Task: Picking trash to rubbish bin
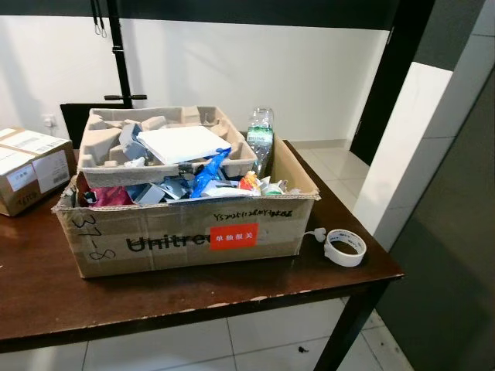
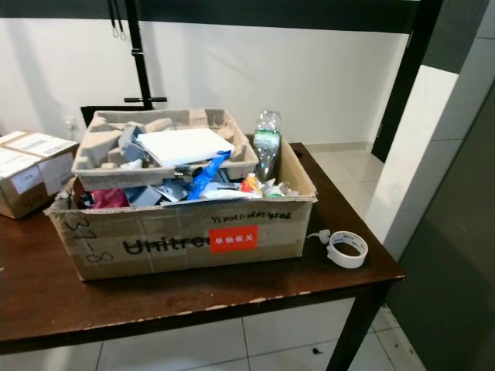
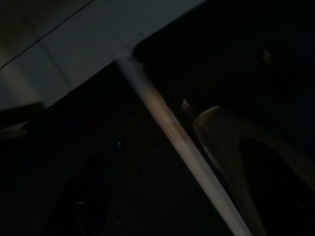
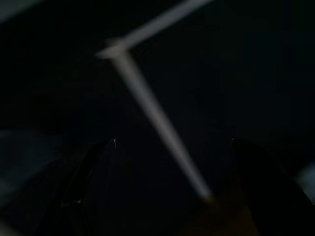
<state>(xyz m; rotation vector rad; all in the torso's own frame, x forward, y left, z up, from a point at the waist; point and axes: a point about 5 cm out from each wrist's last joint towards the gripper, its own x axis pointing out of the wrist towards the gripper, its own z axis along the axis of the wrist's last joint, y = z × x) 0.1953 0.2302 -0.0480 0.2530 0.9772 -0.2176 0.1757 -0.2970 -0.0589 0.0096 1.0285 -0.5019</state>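
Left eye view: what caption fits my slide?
Trash-filled box on a dark table, tape roll beside it.

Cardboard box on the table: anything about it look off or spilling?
The cardboard box is overfilled: a moulded pulp tray sits tilted on the heaped trash, above the rim. A tape roll lies loose beside it, near the table edge.

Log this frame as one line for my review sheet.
scene: cardboard box full of trash on dark table | beside box: tape roll | behind: plastic bottle | arms: both moving | trash: untouched
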